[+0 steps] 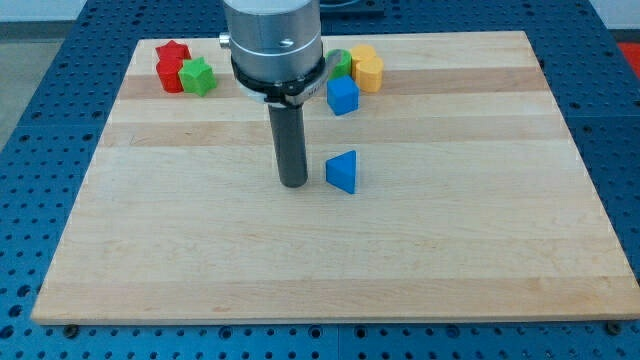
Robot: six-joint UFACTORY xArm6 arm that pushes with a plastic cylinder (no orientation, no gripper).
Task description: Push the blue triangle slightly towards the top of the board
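The blue triangle [342, 171] lies near the middle of the wooden board [200, 260]. My tip [293, 184] rests on the board just to the triangle's left, a small gap apart, at about the same height in the view. The dark rod rises from it to the grey arm body at the view's top.
A blue cube [342, 96] sits above the triangle. Yellow blocks [366, 68] and a green block [341, 63], partly hidden by the arm, sit at the top centre. A red star [171, 58], a red block beneath it and a green star [198, 76] sit at the top left.
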